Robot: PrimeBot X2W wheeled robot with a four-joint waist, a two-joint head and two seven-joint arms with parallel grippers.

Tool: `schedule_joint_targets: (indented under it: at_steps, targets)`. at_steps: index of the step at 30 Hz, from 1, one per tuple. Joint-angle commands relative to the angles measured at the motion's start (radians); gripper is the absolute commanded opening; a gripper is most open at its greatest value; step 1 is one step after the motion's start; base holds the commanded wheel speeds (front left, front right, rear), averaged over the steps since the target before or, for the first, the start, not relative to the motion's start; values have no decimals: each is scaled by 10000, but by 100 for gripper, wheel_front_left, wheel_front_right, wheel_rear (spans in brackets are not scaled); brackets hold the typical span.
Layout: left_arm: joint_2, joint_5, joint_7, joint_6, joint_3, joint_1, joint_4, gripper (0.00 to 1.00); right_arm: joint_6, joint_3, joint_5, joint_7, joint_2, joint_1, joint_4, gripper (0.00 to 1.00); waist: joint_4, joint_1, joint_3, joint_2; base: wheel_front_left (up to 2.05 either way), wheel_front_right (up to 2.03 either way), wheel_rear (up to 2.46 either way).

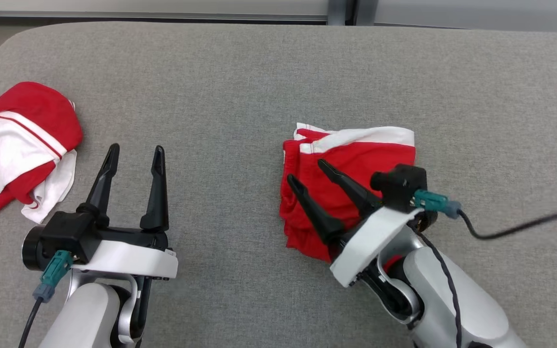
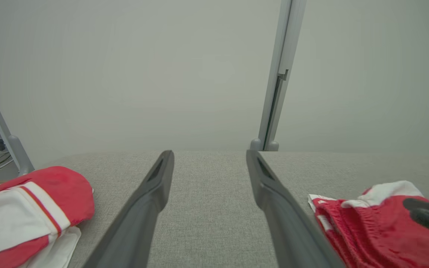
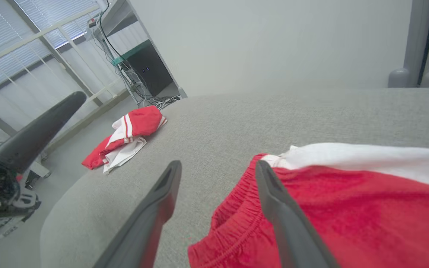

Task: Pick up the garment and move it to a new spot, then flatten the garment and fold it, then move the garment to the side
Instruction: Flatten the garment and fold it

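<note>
Right gripper (image 1: 306,170) wide, empty, over left edge of folded red shorts (image 1: 365,157); left gripper (image 1: 136,148) wide above open grey tabletop (image 1: 240,121), near red-and-white garment (image 1: 17,145) at table's left edge

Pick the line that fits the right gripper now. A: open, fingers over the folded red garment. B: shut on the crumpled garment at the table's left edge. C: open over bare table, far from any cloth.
A: in the head view the right gripper has its two fingers spread apart over the folded red garment.
</note>
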Motion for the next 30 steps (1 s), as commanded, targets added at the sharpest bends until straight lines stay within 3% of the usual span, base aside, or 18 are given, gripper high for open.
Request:
schedule_joint_targets:
  at_steps: [1,7,13,22,30]
  targets:
    - [37,74,-40,-36,91,-77,-20,100,-2,292,-544,-773,-488,-130,-59,100,-145,0,-23,0,0,0,0]
    - [137,172,-42,-21,246,145,-92,100,0,-441,-1742,-2566,-1089,190,-114,100,-521,0,-109,0,0,0,0]
    - [254,147,-42,46,453,324,-202,100,0,-2028,-2562,-3055,-1278,893,-622,100,-904,0,-255,0,0,0,0]
    - [459,-33,-42,124,977,964,-444,100,0,-4622,-3575,-2746,-1331,2700,-2055,100,-1530,0,-679,0,0,0,0]
    - [623,-127,16,185,1120,1778,-417,100,0,-4966,-3852,-2173,-1166,3806,-2900,100,-1776,0,-1560,0,0,0,0]
